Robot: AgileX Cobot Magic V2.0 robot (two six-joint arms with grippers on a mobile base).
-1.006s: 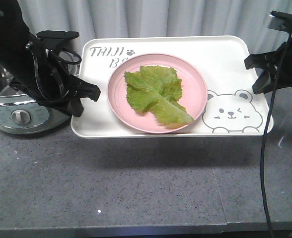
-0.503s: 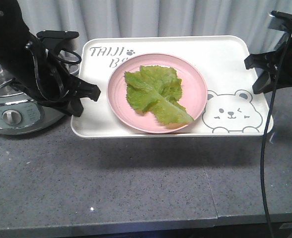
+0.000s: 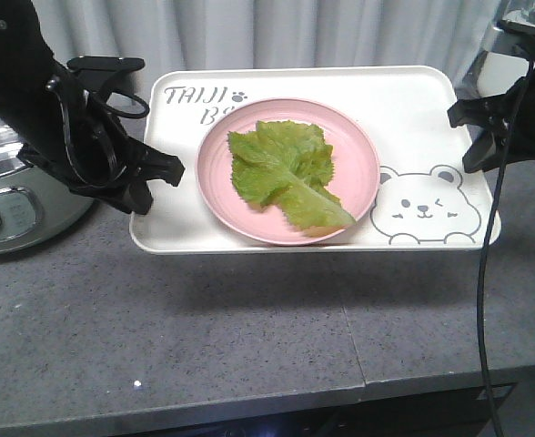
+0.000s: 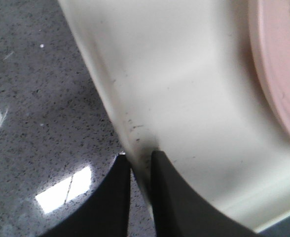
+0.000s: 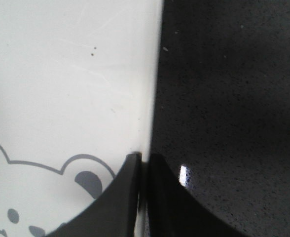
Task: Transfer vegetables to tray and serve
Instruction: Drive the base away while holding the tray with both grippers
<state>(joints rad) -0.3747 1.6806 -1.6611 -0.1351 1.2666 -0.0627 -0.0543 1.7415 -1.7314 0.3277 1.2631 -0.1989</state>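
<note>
The green lettuce leaf (image 3: 286, 173) lies on a round pink plate (image 3: 354, 146) in the middle of the cream-white bear tray (image 3: 404, 109). The tray hangs level above the grey counter, with its shadow below it. My left gripper (image 3: 158, 173) is shut on the tray's left rim; in the left wrist view (image 4: 141, 160) its jaws pinch the rim (image 4: 135, 128), and the plate's edge (image 4: 278, 74) shows at the right. My right gripper (image 3: 472, 118) is shut on the tray's right rim, seen close in the right wrist view (image 5: 144, 158) beside the bear drawing (image 5: 46, 197).
A steel cooker pot (image 3: 4, 200) stands at the far left on the speckled grey counter (image 3: 249, 337). The counter's front edge runs along the bottom of the view. A black cable (image 3: 482, 300) hangs from the right arm. A pale curtain is behind.
The pot and the counter have slid to the left in the view and the counter's front edge shows more. The tray and both grippers keep the same place in the frame.
</note>
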